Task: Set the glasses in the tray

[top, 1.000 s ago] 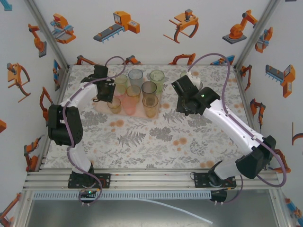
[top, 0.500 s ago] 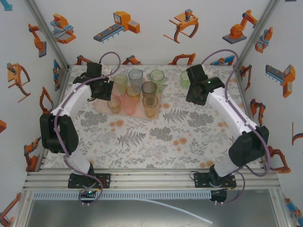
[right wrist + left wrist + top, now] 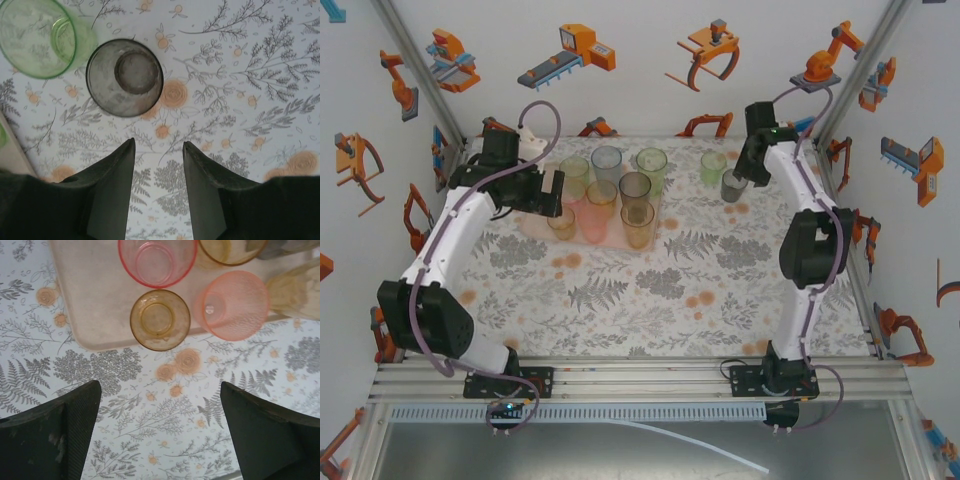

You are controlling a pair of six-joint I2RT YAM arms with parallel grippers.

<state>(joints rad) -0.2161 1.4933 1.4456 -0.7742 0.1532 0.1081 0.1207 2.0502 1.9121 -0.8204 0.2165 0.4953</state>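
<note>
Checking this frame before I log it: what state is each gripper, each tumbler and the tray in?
pink tray: flat, holding several upright tumblers.
amber tumbler: upright in the tray.
smoky grey tumbler: upright on the tablecloth, outside the tray.
loose green tumbler: upright on the tablecloth, outside the tray.
left gripper: open, empty.
right gripper: open, empty, near the smoky grey tumbler.

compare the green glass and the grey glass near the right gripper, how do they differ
Colour: the green glass is bright and clear, the grey glass smoky and darker. Place: the grey glass stands almost straight ahead of the right gripper, while the green glass sits off to its side, farther back on the table. Shared: both are upright, mouth up, outside the tray, and neither is held.
</note>
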